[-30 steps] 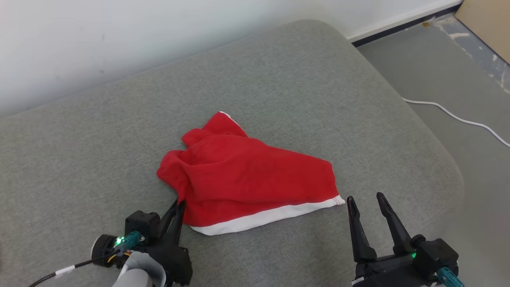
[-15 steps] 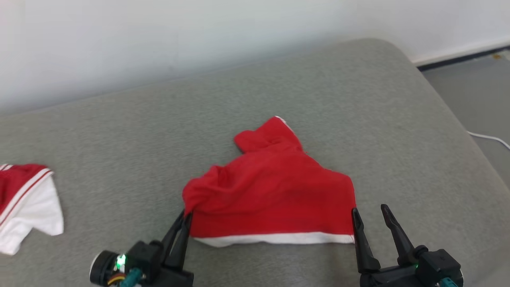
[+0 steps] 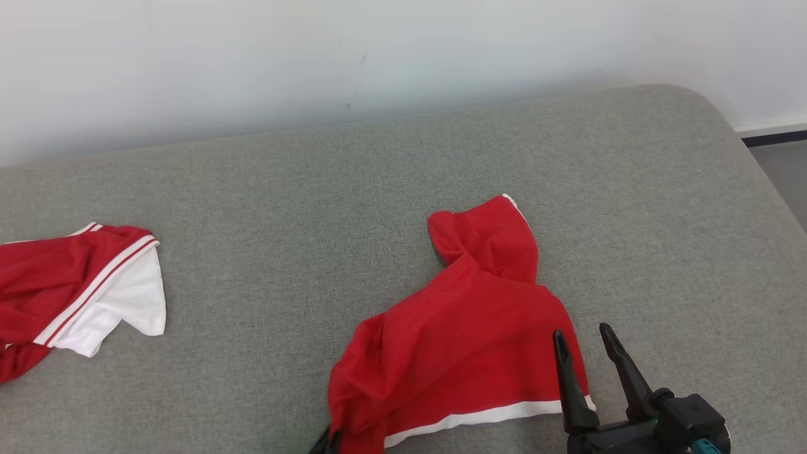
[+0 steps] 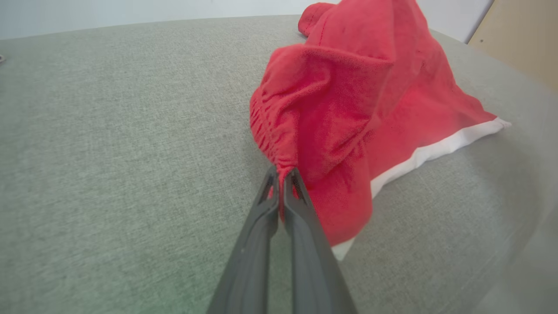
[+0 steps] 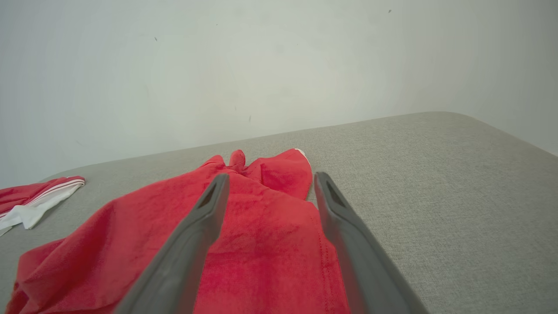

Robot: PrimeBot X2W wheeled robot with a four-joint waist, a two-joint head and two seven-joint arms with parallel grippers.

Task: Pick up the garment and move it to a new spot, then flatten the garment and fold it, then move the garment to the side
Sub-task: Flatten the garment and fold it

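1. Since a second ago the head camera has swung left (everything sits further right in its view). The red garment (image 3: 466,334), spread wide back then, now trails on a slant toward its pinched near corner.
2. Nearest, the left gripper (image 4: 281,172) has its fingers pressed together on a gathered corner of that garment, and its tips (image 3: 325,446) sit at the bottom edge of the head view.
3. Next, the garment's white hem (image 3: 479,417) runs along the near side, resting on the grey cushion (image 3: 284,208).
4. At the garment's right edge is the right gripper (image 3: 581,332), fingers well apart and holding nothing. Its left finger crosses in front of the red cloth (touching or not, I cannot tell).
5. Farther back, the garment narrows to a folded flap with a sliver of white trim.
6. Well apart to the left lies a second garment (image 3: 69,284), red and white with stripes, crumpled on the same cushion.
7. Behind it all stands a pale wall (image 3: 315,57).
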